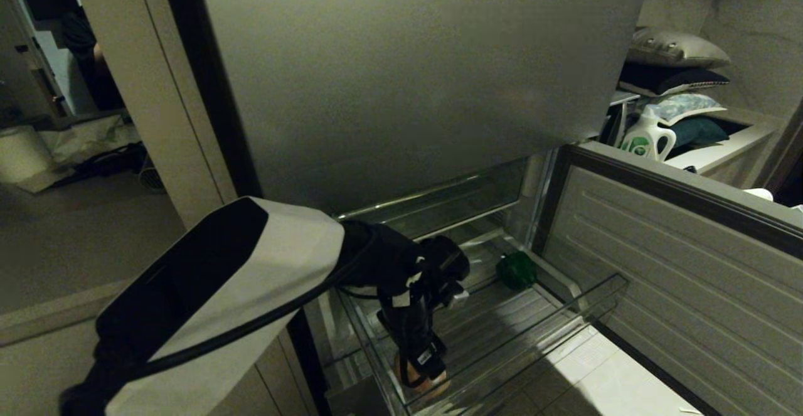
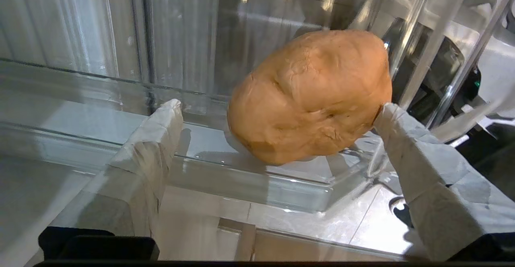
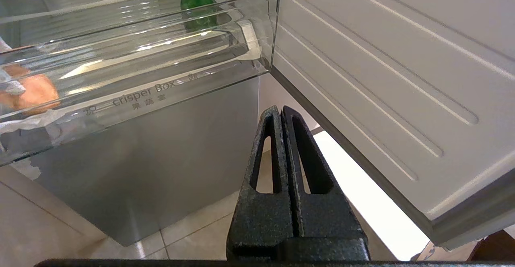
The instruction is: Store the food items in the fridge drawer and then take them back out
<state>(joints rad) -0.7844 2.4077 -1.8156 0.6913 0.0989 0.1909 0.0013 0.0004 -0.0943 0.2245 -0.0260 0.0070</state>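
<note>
The clear fridge drawer (image 1: pixel 603 295) is pulled out under the grey fridge. An orange-tan lumpy bread piece (image 2: pixel 314 94) lies in its near left corner, also visible as the bread (image 1: pixel 441 383) under my left arm and the bread (image 3: pixel 36 94) through the drawer front (image 3: pixel 153 98). My left gripper (image 2: pixel 277 112) reaches down into the drawer, open, one wrapped finger (image 2: pixel 161 138) apart from the bread, the other finger (image 2: pixel 402 138) right at its edge. A glossy dark-green piece (image 1: pixel 517 270) sits at the drawer's far right corner. My right gripper (image 3: pixel 281 112) hangs shut and empty below the drawer front.
The fridge door (image 1: pixel 677 278) with its ribbed inner panel stands open on the right. A shallower clear tray (image 1: pixel 439 202) sits above the drawer, under the grey upper panel (image 1: pixel 408 77). A detergent bottle (image 1: pixel 646 137) and pillows lie beyond. Tiled floor (image 3: pixel 201 234) lies below.
</note>
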